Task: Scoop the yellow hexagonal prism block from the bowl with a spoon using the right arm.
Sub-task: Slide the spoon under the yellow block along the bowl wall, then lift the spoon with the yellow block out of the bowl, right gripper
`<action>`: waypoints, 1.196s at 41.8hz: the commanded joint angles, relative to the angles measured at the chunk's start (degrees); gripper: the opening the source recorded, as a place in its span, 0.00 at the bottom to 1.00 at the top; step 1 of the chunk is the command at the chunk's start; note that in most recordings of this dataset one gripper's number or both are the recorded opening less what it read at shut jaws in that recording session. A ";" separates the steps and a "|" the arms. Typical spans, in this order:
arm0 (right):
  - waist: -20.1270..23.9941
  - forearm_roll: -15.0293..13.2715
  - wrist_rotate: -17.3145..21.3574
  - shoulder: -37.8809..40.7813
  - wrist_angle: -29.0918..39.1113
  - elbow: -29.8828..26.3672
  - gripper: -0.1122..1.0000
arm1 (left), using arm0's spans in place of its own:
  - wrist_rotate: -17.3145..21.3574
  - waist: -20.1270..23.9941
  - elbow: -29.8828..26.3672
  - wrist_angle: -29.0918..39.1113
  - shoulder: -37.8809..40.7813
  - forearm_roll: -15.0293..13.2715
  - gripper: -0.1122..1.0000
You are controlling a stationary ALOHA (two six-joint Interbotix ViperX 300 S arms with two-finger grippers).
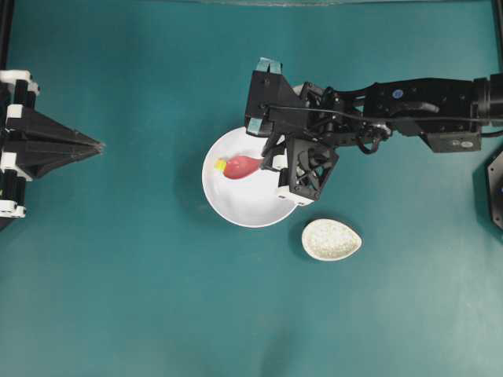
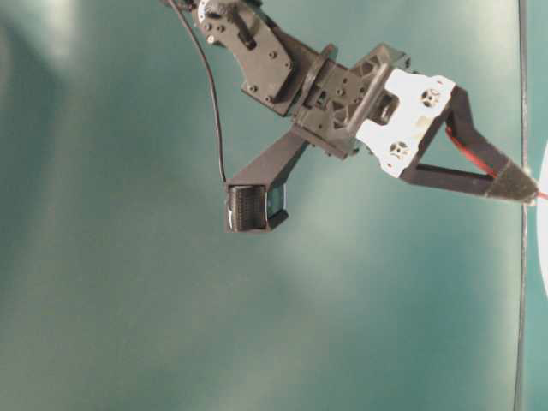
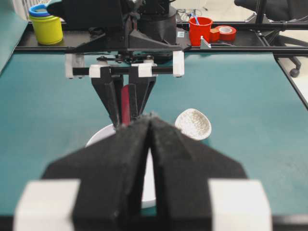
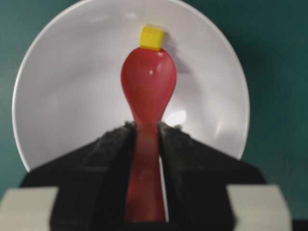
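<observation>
The white bowl (image 1: 244,206) sits mid-table. The red-pink spoon (image 1: 242,166) lies with its scoop inside the bowl, tip pointing left. The tiny yellow block (image 1: 220,165) rests on the bowl's floor right at the scoop's tip. My right gripper (image 1: 269,159) reaches in from the right and is shut on the spoon's handle. In the right wrist view the gripper (image 4: 146,129) clamps the spoon (image 4: 148,91), with the block (image 4: 151,37) touching the tip, outside the scoop, in the bowl (image 4: 72,96). My left gripper (image 1: 97,145) is shut and empty at the left edge, far from the bowl.
A small speckled teardrop spoon rest (image 1: 332,239) lies just right of and below the bowl. In the left wrist view a yellow cup (image 3: 46,28), a red cup (image 3: 200,30) and a tape roll (image 3: 226,32) stand on a shelf beyond the table's far edge.
</observation>
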 commanded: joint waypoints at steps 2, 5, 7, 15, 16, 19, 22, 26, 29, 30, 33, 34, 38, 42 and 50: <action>0.44 -0.18 0.09 -2.11 -1.93 -0.53 0.30 | -0.09 0.00 -0.97 -0.26 0.44 0.09 0.10; 0.35 -0.18 0.09 -2.11 -2.11 -0.53 0.30 | -0.09 -0.09 -0.88 -0.26 0.53 0.18 0.10; 0.44 -0.09 0.09 -2.11 -2.11 -0.53 0.30 | -0.09 0.00 -0.97 -0.26 0.53 0.18 0.10; 0.44 -0.18 0.09 -2.11 -2.46 -0.44 0.30 | -0.09 -0.09 -0.97 -0.26 0.53 0.09 0.10; 0.44 -0.18 0.00 -2.11 -2.46 -0.44 0.30 | -0.09 0.00 -0.88 -0.26 0.53 0.18 0.10; 0.35 -0.18 0.00 -2.02 -2.46 -0.53 0.30 | -0.09 0.00 -0.88 -0.26 0.53 0.09 0.10; 0.44 -0.18 0.00 -2.11 -2.46 -0.53 0.30 | -0.09 0.00 -0.97 -0.26 0.53 0.18 0.10; 0.44 -0.18 0.00 -2.11 -2.46 -0.53 0.30 | -0.09 -0.09 -0.97 -0.26 0.53 0.18 0.10; 0.35 -0.18 0.00 -2.11 -2.46 -0.53 0.30 | -0.09 -0.09 -0.97 -0.26 0.53 0.18 0.10; 0.35 -0.18 0.00 -2.20 -2.55 -0.53 0.30 | -0.09 0.00 -0.97 -0.26 0.53 0.18 0.10; 0.44 -0.18 0.00 -2.20 -2.81 -0.53 0.30 | -0.09 0.00 -0.97 -0.26 0.44 0.18 0.10; 0.35 -0.18 0.00 -2.20 -2.99 -0.44 0.30 | -0.09 0.00 -0.88 -0.26 0.44 0.18 0.10; 0.44 -0.18 -0.09 -2.20 -3.43 -0.53 0.30 | -0.09 0.00 -0.88 -0.26 0.53 0.09 0.10; 0.35 -0.18 -0.18 -2.11 -3.69 -0.53 0.30 | 0.00 0.00 -0.97 -0.26 0.44 0.18 0.10; 0.35 -0.18 -0.18 -2.20 -3.78 -0.53 0.30 | -0.09 0.00 -0.97 -0.26 0.44 0.18 0.10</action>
